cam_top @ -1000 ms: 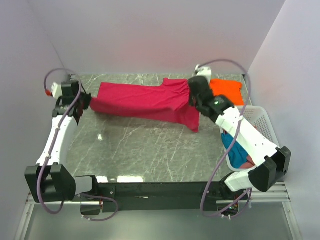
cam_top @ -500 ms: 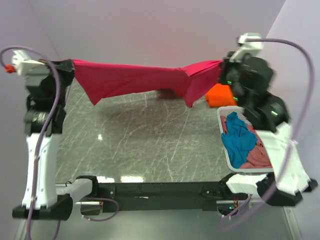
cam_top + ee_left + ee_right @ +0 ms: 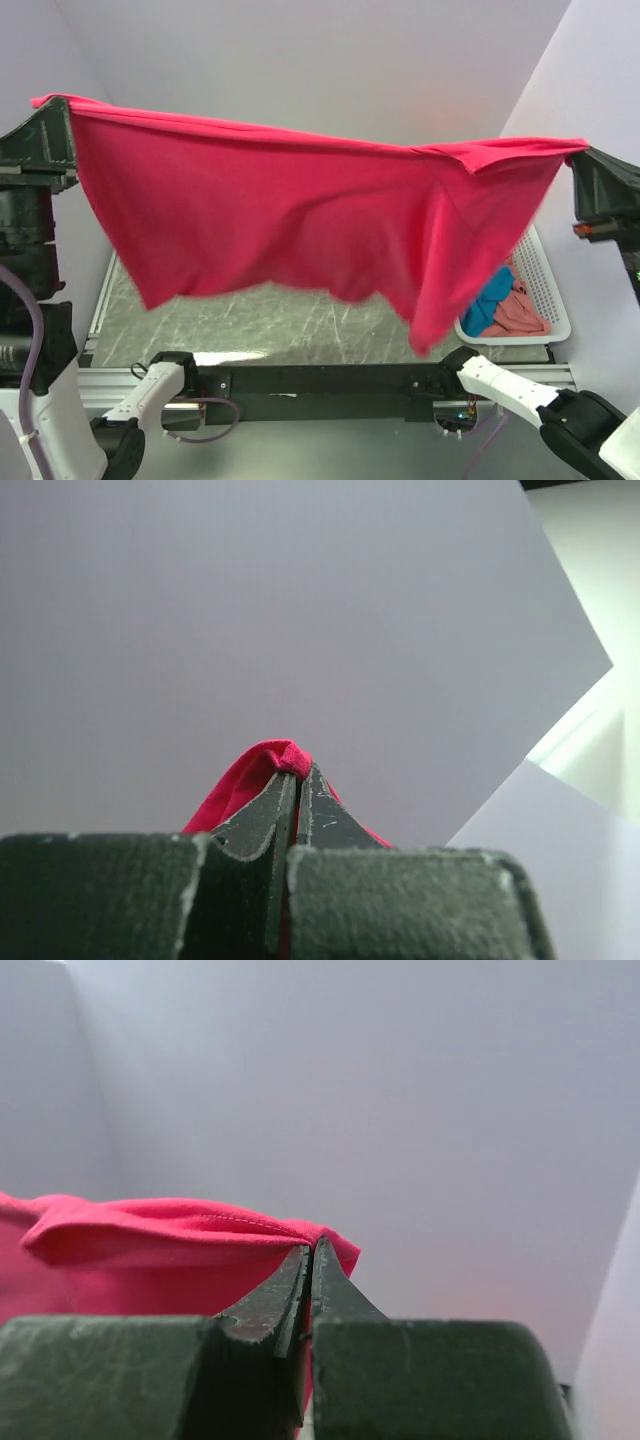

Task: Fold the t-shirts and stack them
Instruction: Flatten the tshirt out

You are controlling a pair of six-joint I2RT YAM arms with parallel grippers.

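Observation:
The crimson-magenta t-shirt [image 3: 300, 210] hangs spread wide and high between both arms, hiding most of the table. My left gripper [image 3: 58, 108] is shut on its left top corner; in the left wrist view the gripper [image 3: 296, 772] pinches a fold of the red cloth [image 3: 250, 775]. My right gripper [image 3: 578, 158] is shut on the right top corner; in the right wrist view the gripper [image 3: 311, 1248] grips the hem [image 3: 150, 1230]. A teal-blue tee [image 3: 487, 300] and a dusty pink tee [image 3: 520, 312] lie in the basket. The orange tee is hidden.
The white lattice basket [image 3: 550, 290] stands at the table's right edge. A strip of grey marbled tabletop [image 3: 270, 325] shows below the hanging shirt. Pale walls close in on the back and both sides.
Both arms have risen sharply toward the camera, lifting the crimson shirt off the table. It now hangs unfolded as a wide sheet instead of a narrow stretched band.

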